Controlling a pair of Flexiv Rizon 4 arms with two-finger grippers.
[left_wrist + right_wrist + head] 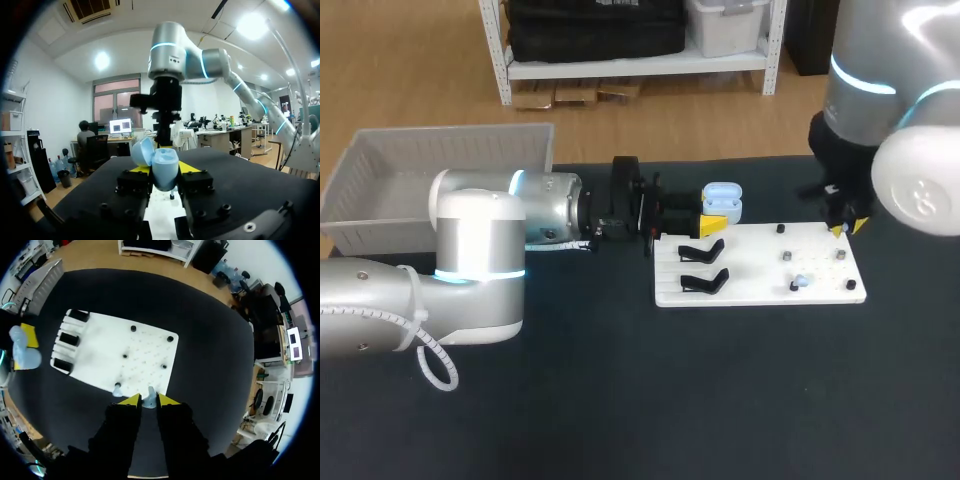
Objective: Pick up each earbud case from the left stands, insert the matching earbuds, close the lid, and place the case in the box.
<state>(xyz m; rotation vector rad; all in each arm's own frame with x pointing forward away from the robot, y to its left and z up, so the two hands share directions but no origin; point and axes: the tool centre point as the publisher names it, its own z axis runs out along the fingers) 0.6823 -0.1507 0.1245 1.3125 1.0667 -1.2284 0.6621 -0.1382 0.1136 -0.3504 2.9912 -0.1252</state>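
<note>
Dark bench (620, 400) below; your left hand (165, 169) grasps the open earbud case (157, 162); your right hand (148, 400) pinches an earbud (149, 402) between its tips, at the board (125, 352) edge.

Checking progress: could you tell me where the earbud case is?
In the head view, the open earbud case is in the left gripper, behind the black stands.

Bench (620, 400), contents by position.
- Board (760, 292): right of centre on the bench.
- Stands (703, 253): three on the board's left end, one behind the other.
- Pegs (786, 256): spread over the board's right half.
- Second earbud (801, 283): on the board near its front edge, among the pegs.
- Earbud case (722, 203): at the board's left rear corner, gripped in the left end effector (712, 212).
- First earbud (149, 399): at the board's right rear edge, held in the right end effector (842, 229).
- Basket (380, 190): at the bench's left rear corner, well apart from the board.
</note>
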